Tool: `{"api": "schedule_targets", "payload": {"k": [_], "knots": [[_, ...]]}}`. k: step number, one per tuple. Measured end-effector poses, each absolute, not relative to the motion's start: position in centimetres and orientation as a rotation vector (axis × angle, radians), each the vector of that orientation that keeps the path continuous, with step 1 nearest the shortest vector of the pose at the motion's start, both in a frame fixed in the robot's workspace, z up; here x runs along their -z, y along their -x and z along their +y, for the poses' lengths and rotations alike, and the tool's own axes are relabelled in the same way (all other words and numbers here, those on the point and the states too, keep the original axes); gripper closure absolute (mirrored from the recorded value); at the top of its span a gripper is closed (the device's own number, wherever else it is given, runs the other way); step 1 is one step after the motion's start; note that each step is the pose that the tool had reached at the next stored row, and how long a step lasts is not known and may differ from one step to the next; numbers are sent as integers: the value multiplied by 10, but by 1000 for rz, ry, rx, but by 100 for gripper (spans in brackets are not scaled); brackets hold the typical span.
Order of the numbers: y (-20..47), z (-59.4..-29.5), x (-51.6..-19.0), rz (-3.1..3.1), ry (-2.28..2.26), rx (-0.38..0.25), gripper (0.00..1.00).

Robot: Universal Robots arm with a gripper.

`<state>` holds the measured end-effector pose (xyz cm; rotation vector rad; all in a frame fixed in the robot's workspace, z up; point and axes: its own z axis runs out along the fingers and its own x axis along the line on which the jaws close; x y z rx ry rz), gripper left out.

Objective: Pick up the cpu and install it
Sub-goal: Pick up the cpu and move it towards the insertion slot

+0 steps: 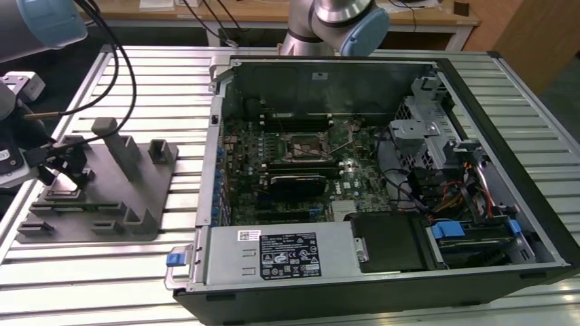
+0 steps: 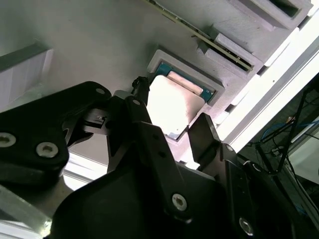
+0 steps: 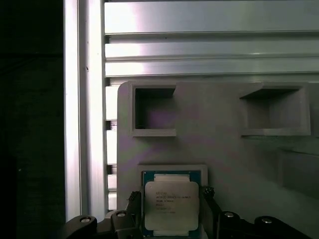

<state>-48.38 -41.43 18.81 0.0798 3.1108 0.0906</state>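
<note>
**Pincer at the cpu pick-up point.** In both wrist views the cpu (image 3: pixel 172 205) (image 2: pixel 173 105) is seen lying flat in a square recess of the grey fixture block (image 3: pixel 224 149), metal top upward. The pincer (image 3: pixel 169 195) (image 2: pixel 172 107) is spread wide enough to straddle the chip, with one black finger (image 2: pixel 204 134) standing just beside each of two opposite edges. Nothing is gripped, and contact with the chip cannot be confirmed. In the exterior view the pincer (image 1: pixel 65 178) is positioned over the fixture block on the slatted metal counter (image 1: pixel 91 272) at the exterior view's left. The open computer case (image 1: pixel 381 299) lies beside it, its motherboard socket (image 1: pixel 303 146) unoccupied.
</note>
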Motion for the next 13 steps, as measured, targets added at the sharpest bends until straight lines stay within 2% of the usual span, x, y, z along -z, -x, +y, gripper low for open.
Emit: {"api": "schedule_targets", "payload": {"k": [13], "knots": [[484, -414, -183, 3111, -80, -91, 41]]}}
